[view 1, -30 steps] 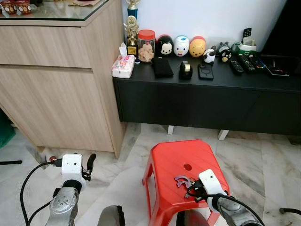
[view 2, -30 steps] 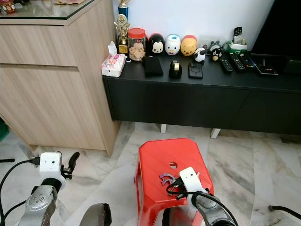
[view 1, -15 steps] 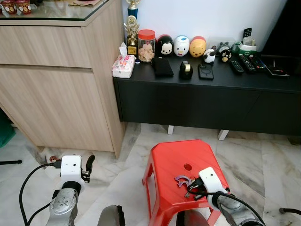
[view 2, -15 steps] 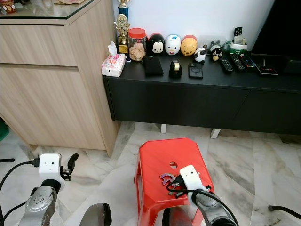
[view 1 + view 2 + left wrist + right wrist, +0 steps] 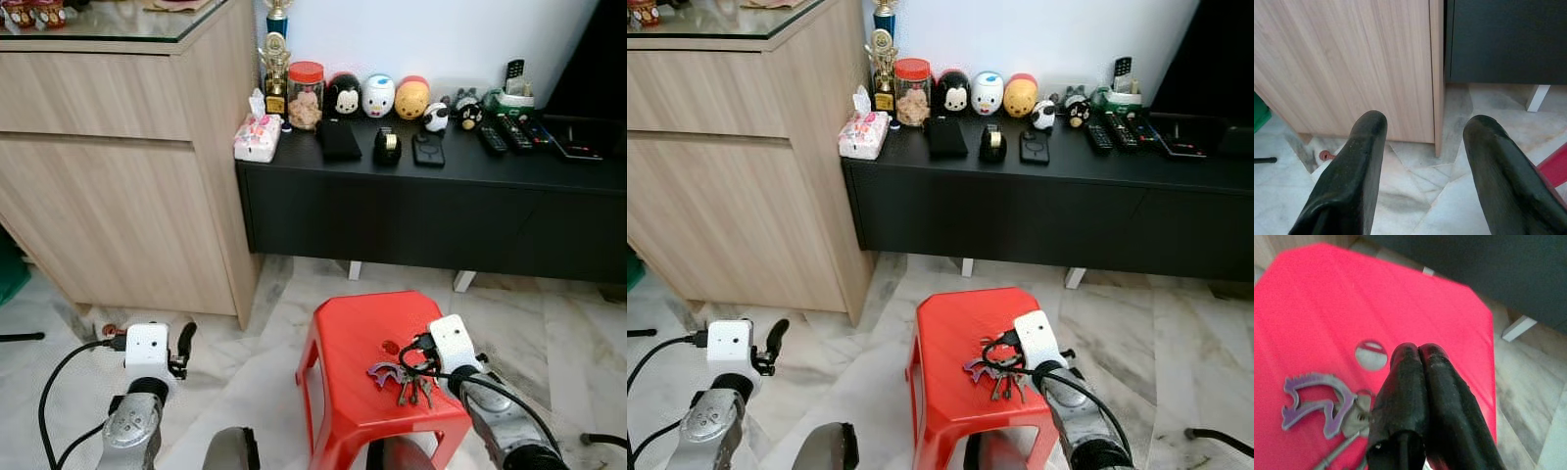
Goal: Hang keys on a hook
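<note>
Clear jar point(image 5: 305, 95) with red lid, upper centre of the left eye view, on black tabletop point(image 5: 460, 157); filled with pale lumpy contents, kind not discernible. Pink-and-white tissue pack point(image 5: 257, 136) at the tabletop's left end, one tissue sticking up. No legible writing on jar, pack or the row of round character figures point(image 5: 377, 96); too small to read.

Keys point(image 5: 404, 381) in lower centre of frame, on the seat of the red stool point(image 5: 338, 392), just below its round hole; purple fob point(image 5: 1315, 401) at the bunch's left end, key blades hanging toward the stool's front edge. Right hand point(image 5: 416, 357) directly above the bunch, fingers pressed together in the right wrist view; a grip on the key ring suspected but not resolvable.

Left hand point(image 5: 1422, 171) low at lower left over the marble floor point(image 5: 265, 372), fingers spread, nothing between them.

Versus 1.0 s ago: right hand shifted up and rightward across the stool; more of the keys showing than before. Left hand unchanged.
</note>
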`<state>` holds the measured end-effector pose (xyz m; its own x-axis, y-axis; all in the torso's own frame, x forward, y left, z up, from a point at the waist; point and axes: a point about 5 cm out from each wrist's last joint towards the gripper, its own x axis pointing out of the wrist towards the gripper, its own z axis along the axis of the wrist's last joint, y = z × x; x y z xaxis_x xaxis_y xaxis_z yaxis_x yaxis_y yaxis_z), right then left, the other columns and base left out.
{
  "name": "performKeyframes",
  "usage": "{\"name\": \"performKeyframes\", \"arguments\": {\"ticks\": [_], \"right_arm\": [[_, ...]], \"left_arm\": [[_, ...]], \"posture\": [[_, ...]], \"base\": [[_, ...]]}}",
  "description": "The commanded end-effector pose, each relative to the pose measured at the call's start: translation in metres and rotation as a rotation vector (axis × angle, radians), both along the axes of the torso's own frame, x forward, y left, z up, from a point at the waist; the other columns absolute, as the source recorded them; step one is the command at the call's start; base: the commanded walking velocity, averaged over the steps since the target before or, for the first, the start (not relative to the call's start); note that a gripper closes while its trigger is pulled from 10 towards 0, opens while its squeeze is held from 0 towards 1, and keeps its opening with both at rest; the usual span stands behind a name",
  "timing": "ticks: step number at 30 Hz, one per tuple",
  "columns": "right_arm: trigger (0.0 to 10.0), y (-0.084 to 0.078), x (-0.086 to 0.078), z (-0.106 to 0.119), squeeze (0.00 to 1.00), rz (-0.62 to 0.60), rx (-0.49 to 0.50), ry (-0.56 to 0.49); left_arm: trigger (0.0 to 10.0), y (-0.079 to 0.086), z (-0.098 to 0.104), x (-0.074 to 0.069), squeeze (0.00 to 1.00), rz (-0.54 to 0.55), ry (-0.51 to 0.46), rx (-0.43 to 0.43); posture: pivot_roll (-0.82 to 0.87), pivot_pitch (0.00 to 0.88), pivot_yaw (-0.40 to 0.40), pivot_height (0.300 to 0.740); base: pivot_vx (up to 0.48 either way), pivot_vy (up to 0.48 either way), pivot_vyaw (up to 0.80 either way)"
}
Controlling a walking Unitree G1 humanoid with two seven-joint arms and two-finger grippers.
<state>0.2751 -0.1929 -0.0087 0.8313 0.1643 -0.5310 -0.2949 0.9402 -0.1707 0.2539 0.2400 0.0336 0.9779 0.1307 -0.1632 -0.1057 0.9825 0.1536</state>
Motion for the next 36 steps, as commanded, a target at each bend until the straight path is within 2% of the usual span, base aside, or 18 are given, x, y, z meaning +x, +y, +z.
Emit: {"name": "performKeyframes", "arguments": {"ticks": [1, 2, 3, 9, 12, 20, 23, 24, 25, 26, 36], "right_arm": [[10.0, -0.004, -0.005, -0.005, 0.0, -0.007, -0.012, 0.029], [10.0, -0.004, -0.005, -0.005, 0.42, -0.002, -0.015, 0.035], [10.0, -0.005, -0.006, -0.006, 1.0, 0.027, -0.054, 0.048], [10.0, -0.011, -0.007, -0.007, 1.0, 0.054, -0.109, 0.074], [10.0, -0.012, -0.01, -0.01, 1.0, 0.143, -0.189, 0.107], [10.0, -0.009, -0.012, -0.012, 1.0, 0.166, -0.169, 0.127], [10.0, -0.008, -0.013, -0.014, 0.98, 0.198, -0.212, 0.129], [10.0, -0.008, -0.013, -0.014, 0.19, 0.196, -0.207, 0.13], [10.0, -0.008, -0.014, -0.014, 0.19, 0.194, -0.202, 0.13], [10.0, -0.008, -0.014, -0.014, 0.0, 0.196, -0.199, 0.13], [10.0, -0.011, -0.015, -0.016, 0.0, 0.195, -0.236, 0.139]], "left_arm": [[10.0, -0.001, -0.002, 0.0, 0.0, 0.008, 0.007, -0.003], [10.0, 0.0, -0.002, 0.0, 0.0, 0.008, 0.006, -0.003], [10.0, 0.0, -0.002, -0.001, 0.0, 0.009, 0.006, -0.001], [10.0, 0.002, -0.002, 0.0, 0.0, 0.009, 0.008, 0.002], [10.0, 0.0, -0.002, 0.001, 0.0, 0.004, 0.009, 0.0], [10.0, 0.001, -0.001, 0.002, 0.0, 0.004, 0.007, 0.002], [10.0, 0.002, 0.0, 0.002, 0.0, 0.003, 0.007, 0.005], [10.0, 0.003, 0.0, 0.002, 0.0, 0.003, 0.007, 0.006], [10.0, 0.003, 0.0, 0.002, 0.0, 0.003, 0.007, 0.006], [10.0, 0.003, 0.0, 0.002, 0.0, 0.001, 0.008, 0.008], [10.0, 0.002, 0.0, 0.002, 0.0, -0.009, 0.01, 0.01]], "posture": [[0.0, 0.0, -0.076, 0.613], [0.0, 0.0, -0.075, 0.613], [0.0, 0.0, -0.074, 0.613], [0.0, 0.0, -0.073, 0.613], [-0.01, 0.0, -0.072, 0.613], [0.0, 0.0, -0.067, 0.613], [0.0, 0.0, -0.063, 0.613], [0.0, 0.0, -0.063, 0.613], [0.0, 0.0, -0.063, 0.613], [0.0, 0.0, -0.061, 0.613], [0.0, 0.0, -0.053, 0.613]], "base": [[0.0, 0.0, 0.0], [0.0, 0.0, 0.0], [0.0, 0.0, 0.0], [0.0, 0.0, 0.0], [0.0, 0.0, 0.0], [0.0, 0.0, 0.0], [0.0, 0.0, 0.0], [0.0, 0.0, 0.0], [0.0, 0.0, 0.0], [0.0, 0.0, 0.0], [0.0, 0.0, 0.0]]}}
